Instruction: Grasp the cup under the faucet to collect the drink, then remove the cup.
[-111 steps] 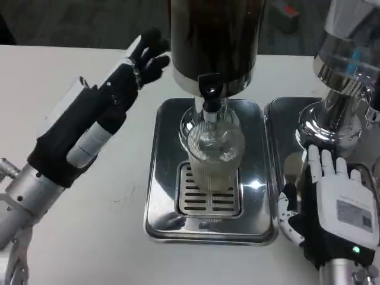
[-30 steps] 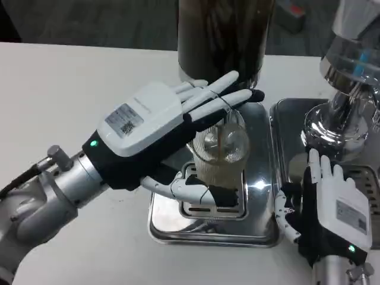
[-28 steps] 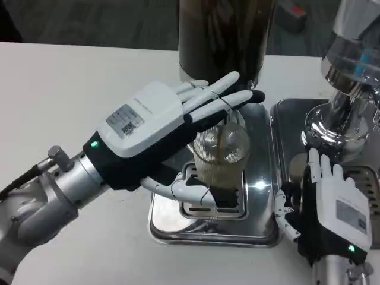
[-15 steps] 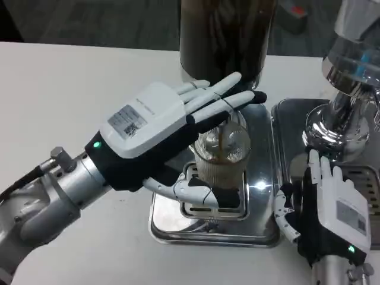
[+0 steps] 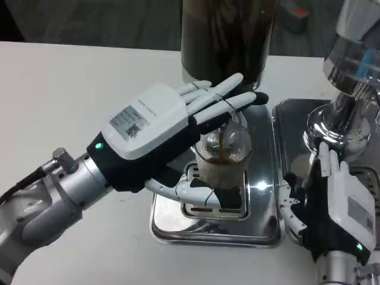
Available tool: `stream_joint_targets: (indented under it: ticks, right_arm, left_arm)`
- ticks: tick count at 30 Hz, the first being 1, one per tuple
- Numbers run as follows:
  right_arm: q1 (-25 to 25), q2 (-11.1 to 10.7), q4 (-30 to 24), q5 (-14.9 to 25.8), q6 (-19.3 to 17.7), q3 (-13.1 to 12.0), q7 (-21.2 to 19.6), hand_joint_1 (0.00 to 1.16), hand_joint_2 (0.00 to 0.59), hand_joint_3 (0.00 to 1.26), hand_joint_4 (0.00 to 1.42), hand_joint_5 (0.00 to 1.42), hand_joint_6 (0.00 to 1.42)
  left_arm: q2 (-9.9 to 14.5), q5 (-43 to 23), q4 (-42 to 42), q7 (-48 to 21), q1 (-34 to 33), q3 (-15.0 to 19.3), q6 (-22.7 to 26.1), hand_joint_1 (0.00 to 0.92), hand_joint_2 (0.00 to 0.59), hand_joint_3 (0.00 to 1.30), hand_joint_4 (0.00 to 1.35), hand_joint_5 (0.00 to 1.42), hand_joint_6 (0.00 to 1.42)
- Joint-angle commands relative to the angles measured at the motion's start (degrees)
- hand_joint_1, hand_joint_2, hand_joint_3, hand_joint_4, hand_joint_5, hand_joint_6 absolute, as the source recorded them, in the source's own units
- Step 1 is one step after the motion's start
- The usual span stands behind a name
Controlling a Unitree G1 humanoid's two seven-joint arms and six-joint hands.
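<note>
Cup (image 5: 222, 160): ribbed, clear, upright on the slotted grate of the steel drip tray (image 5: 169, 222), directly below the dark dispenser (image 5: 228, 35), so that the brown stream falls into its mouth. Partly filled, by the look of it. Left robot hand (image 5: 160, 127): laid over the cup's near-left side, fingers (image 5: 222, 95) stretched past the rim toward the faucet, thumb curled at the lower wall. Apparently pressing the tap while steadying the cup; full closure around the cup not confirmable. Right robot hand (image 5: 341, 211): slack, fingers apart, holding nothing, moving over the second tray (image 5: 285, 116) beside a chrome dispenser base (image 5: 332, 124).

Clearance: faucet close above the rim, so no straight lift. Raised tray lip to be cleared toward the front. Right side crowded by the right robot hand and the second tray. Open white bench (image 5: 71, 89) to the left and front-left; best exit judged to be that way.
</note>
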Motion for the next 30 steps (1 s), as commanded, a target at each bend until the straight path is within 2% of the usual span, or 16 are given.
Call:
stream_joint_targets:
  ticks: [1, 6, 10, 14, 18, 26, 30]
  right_arm:
    - [0.71, -0.33, -2.0, 7.83, -4.4, -2.95, 3.01, 0.4, 0.444, 0.0, 0.0, 0.0, 0.0]
    - [0.01, -1.72, 0.97, 19.47, -12.74, -6.81, 7.82, 0.46, 0.364, 0.0, 0.0, 0.0, 0.0]
    - [-0.78, -3.5, 3.51, 24.09, -18.18, -7.68, 10.48, 0.49, 0.308, 0.0, 0.0, 0.0, 0.0]
    - [-1.97, -5.11, 6.25, 27.78, -23.11, -7.88, 13.36, 0.55, 0.225, 0.0, 0.0, 0.0, 0.0]
    - [-2.66, -6.05, 7.4, 29.02, -24.6, -7.45, 14.95, 0.65, 0.189, 0.0, 0.0, 0.0, 0.0]
    - [-5.69, -6.63, 10.05, 30.56, -25.44, -7.52, 17.44, 0.7, 0.166, 0.0, 0.0, 0.0, 0.0]
    - [-7.39, -6.21, 11.74, 31.43, -25.77, -7.75, 17.72, 0.7, 0.166, 0.0, 0.0, 0.0, 0.0]
  left_arm:
    - [0.44, 2.87, 1.31, -3.17, 1.72, -4.25, -1.93, 0.0, 0.129, 0.12, 0.0, 0.2, 0.17]
    - [0.52, 2.28, 2.46, -2.64, 1.54, -4.22, -1.94, 0.0, 0.13, 0.12, 0.0, 0.2, 0.17]
    - [0.68, 2.03, 2.69, -2.37, 1.41, -4.33, -1.87, 0.0, 0.131, 0.12, 0.0, 0.2, 0.17]
    - [0.7, 1.58, 3.21, -2.14, 1.3, -4.33, -1.75, 0.0, 0.131, 0.12, 0.0, 0.2, 0.17]
    - [0.78, 1.25, 3.74, -1.99, 1.23, -4.3, -1.75, 0.0, 0.131, 0.12, 0.0, 0.2, 0.17]
    - [1.15, 1.29, 4.07, -1.56, 1.06, -4.49, -1.53, 0.0, 0.131, 0.11, 0.0, 0.2, 0.17]
    - [1.3, 1.18, 4.09, -1.51, 1.12, -4.39, -1.37, 0.0, 0.132, 0.11, 0.0, 0.19, 0.17]
